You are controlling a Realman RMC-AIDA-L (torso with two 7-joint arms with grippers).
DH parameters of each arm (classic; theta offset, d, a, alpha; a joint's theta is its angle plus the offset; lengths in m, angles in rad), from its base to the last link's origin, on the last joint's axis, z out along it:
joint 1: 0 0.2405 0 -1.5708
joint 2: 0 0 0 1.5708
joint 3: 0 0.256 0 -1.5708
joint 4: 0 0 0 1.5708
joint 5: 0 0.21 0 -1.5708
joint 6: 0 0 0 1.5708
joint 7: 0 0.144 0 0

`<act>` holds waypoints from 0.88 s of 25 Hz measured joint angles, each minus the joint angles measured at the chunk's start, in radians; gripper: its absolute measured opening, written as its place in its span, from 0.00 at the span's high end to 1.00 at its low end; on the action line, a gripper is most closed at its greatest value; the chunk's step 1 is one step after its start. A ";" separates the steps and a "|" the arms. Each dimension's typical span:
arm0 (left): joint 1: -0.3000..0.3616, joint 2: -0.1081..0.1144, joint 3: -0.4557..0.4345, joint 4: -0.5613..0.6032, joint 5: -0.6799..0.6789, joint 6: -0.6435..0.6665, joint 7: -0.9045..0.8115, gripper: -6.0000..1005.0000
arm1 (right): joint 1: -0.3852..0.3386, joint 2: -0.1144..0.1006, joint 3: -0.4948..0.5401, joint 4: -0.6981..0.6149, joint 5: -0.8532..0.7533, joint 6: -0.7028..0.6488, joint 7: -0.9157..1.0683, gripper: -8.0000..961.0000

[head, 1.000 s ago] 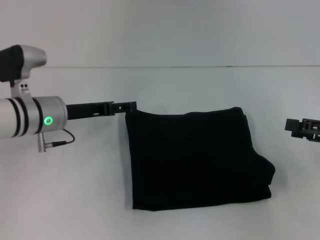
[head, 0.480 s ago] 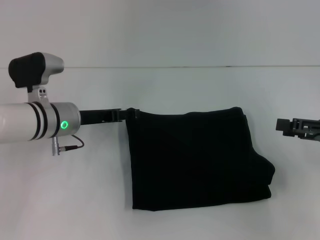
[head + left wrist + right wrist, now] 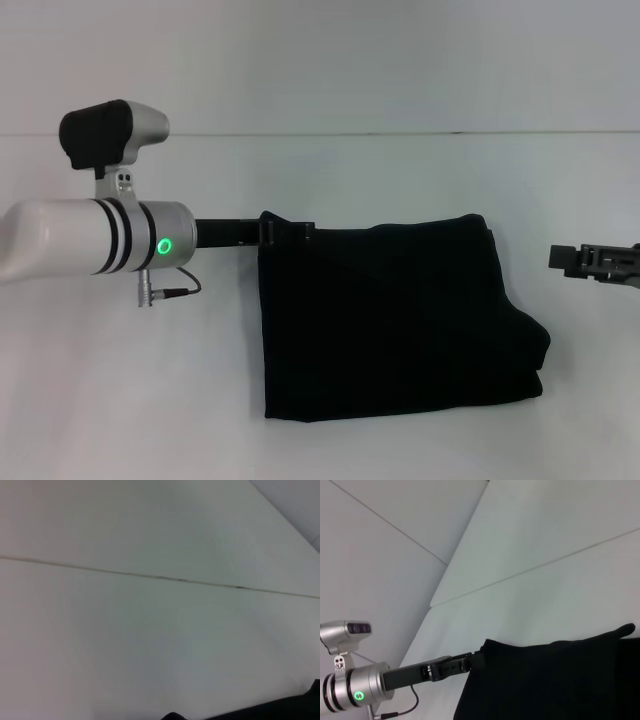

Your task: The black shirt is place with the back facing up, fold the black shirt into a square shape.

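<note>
The table (image 3: 420,170) is a wide pale surface with bare room on every side of the work. The black shirt (image 3: 400,320) lies in the middle of it, already folded to a rough rectangle, its left edge straight but the right side bulging unevenly near the front corner, so I judge the folding mostly done with some squaring left. The left gripper (image 3: 300,232) reaches in from the left and sits at the shirt's far left corner, touching the cloth; whether it pinches it I cannot tell. The right gripper (image 3: 562,260) hangs off to the right, apart from the shirt and empty; whether it is open or closed I cannot tell either.
</note>
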 joint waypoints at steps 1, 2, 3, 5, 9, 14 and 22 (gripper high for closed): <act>-0.002 0.000 0.001 -0.002 0.000 0.000 0.000 0.07 | 0.000 0.001 -0.003 0.000 0.000 0.001 -0.001 0.28; -0.005 -0.001 0.001 -0.004 0.000 -0.001 0.000 0.07 | 0.001 0.003 -0.009 0.000 0.000 0.005 -0.002 0.28; -0.006 -0.001 0.002 -0.006 0.000 -0.002 0.000 0.08 | 0.001 0.003 -0.013 0.000 -0.001 0.009 -0.003 0.28; -0.006 -0.001 0.003 -0.006 0.000 -0.004 0.004 0.12 | 0.001 0.004 -0.017 0.001 -0.001 0.015 -0.004 0.28; -0.004 -0.001 0.002 -0.002 0.000 -0.005 0.016 0.19 | 0.001 0.005 -0.026 0.006 -0.001 0.027 -0.012 0.28; -0.003 -0.001 0.004 -0.001 -0.006 -0.005 0.020 0.27 | 0.002 0.005 -0.027 0.008 -0.001 0.034 -0.026 0.29; -0.020 0.000 0.004 -0.001 -0.006 -0.002 0.014 0.54 | 0.002 0.014 -0.036 0.008 -0.001 0.034 -0.073 0.29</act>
